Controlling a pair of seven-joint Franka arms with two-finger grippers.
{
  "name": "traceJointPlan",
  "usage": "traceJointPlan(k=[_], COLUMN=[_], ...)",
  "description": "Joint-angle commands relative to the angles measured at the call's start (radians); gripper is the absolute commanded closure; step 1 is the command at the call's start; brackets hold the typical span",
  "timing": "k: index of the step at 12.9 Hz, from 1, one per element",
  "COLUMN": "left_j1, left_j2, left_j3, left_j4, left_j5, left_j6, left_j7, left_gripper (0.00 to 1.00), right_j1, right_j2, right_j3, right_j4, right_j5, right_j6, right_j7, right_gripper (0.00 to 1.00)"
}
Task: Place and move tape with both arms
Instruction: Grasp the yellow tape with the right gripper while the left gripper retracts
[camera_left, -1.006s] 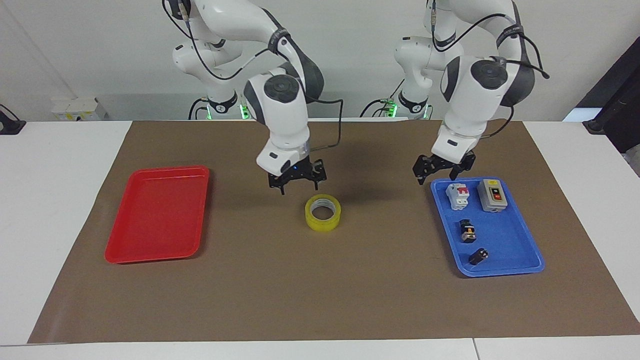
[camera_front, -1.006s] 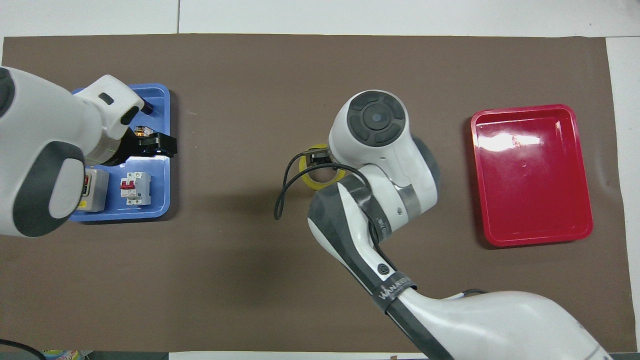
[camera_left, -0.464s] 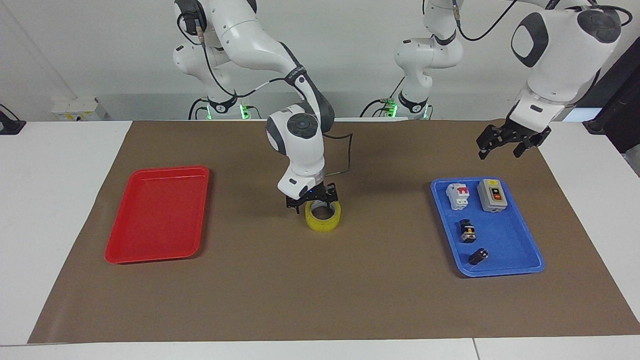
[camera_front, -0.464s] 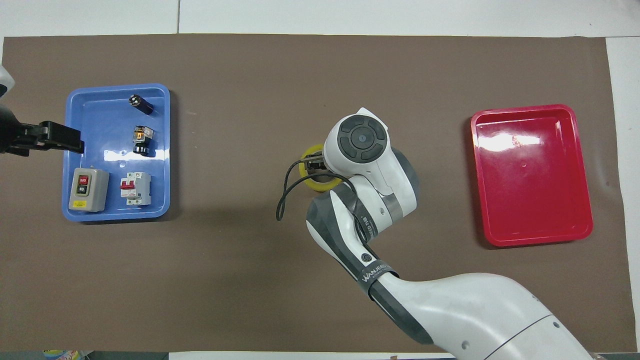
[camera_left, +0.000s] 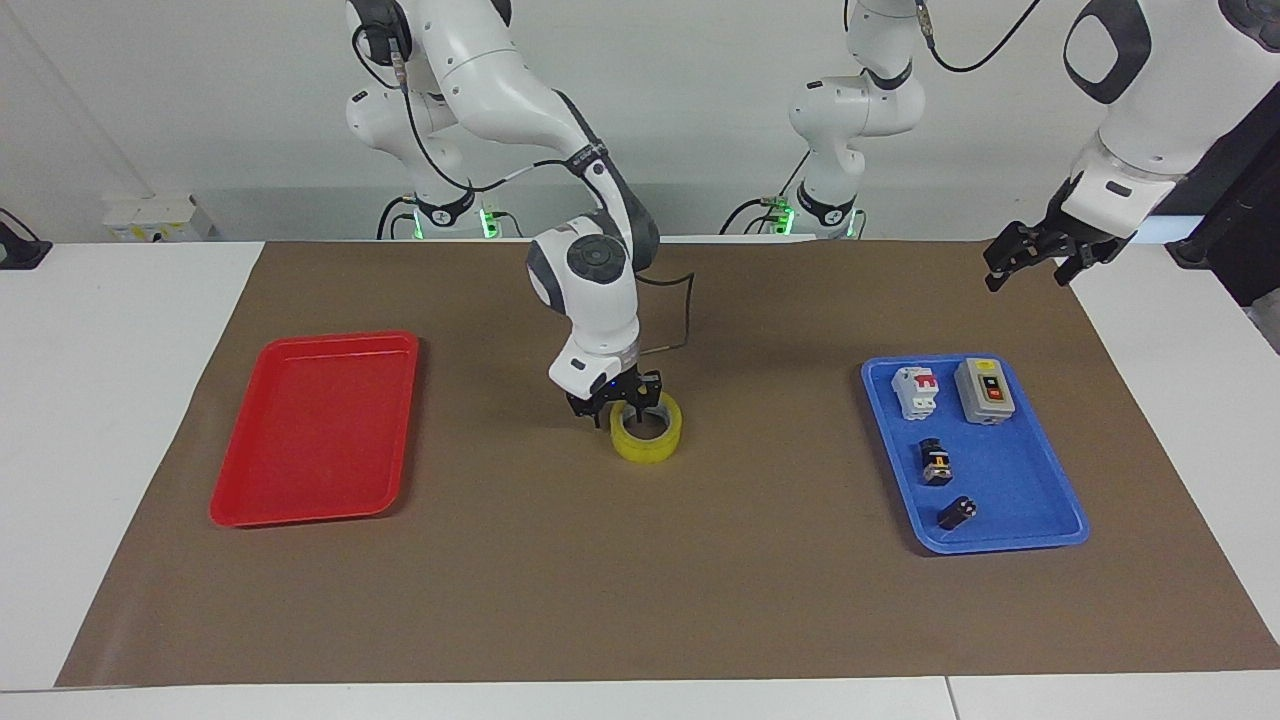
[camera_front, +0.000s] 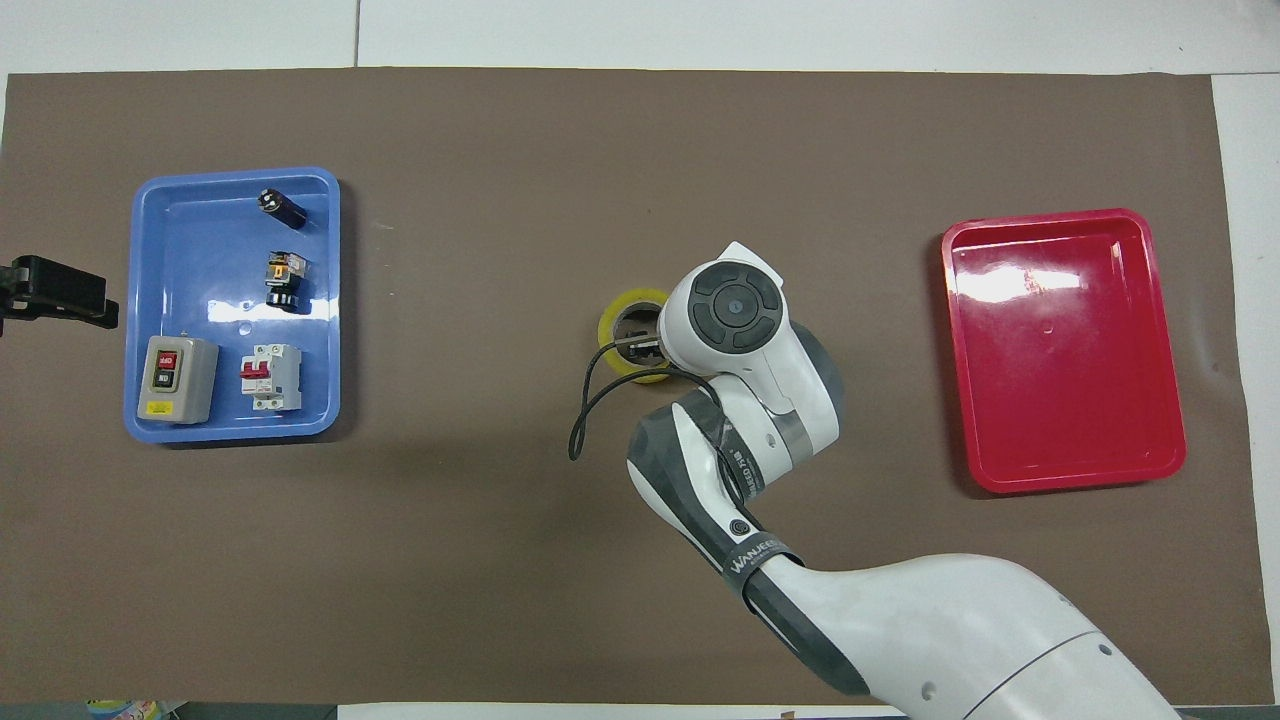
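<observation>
white wall (camera_left: 700, 90), brown mat (camera_left: 640, 580) on white table (camera_left: 100, 400)

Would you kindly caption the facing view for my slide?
Right hand is closing on the tape; left hand waits.

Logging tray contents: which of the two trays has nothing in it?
The red tray, toward the right arm's end, is bare inside; the blue tray holds four small electrical parts.

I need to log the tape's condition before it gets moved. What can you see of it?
The tape is a wide roll of translucent yellow film with a pale inner core. It lies flat, hole up, on the brown mat mid-table, between the red tray and the blue tray. The right end effector is down on the roll's wall on the robots' side, one finger inside the hole.
</observation>
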Motion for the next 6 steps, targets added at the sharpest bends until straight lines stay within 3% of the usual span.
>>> traceJointPlan(k=[1, 3, 6], left_j1=[0.010, 0.010, 0.009], left_j2=[-0.018, -0.022, -0.030], left_j3=[-0.008, -0.009, -0.009], left_j4=[-0.016, -0.019, -0.025], left_j5=[-0.024, -0.026, -0.026], left_j6=[-0.014, -0.015, -0.006], left_j7=[0.012, 0.008, 0.017], left_gripper=[0.00, 0.00, 0.00], right_j1=[-0.009, -0.026, -0.096], right_j2=[-0.035, -0.033, -0.027], right_j3=[0.007, 0.007, 0.003], right_j4=[-0.032, -0.006, 0.141], right_j5=[-0.009, -0.011, -0.014], right_j6=[0.000, -0.058, -0.257], right_j7=[-0.009, -0.017, -0.110], right_gripper=[1.00, 1.00, 1.00])
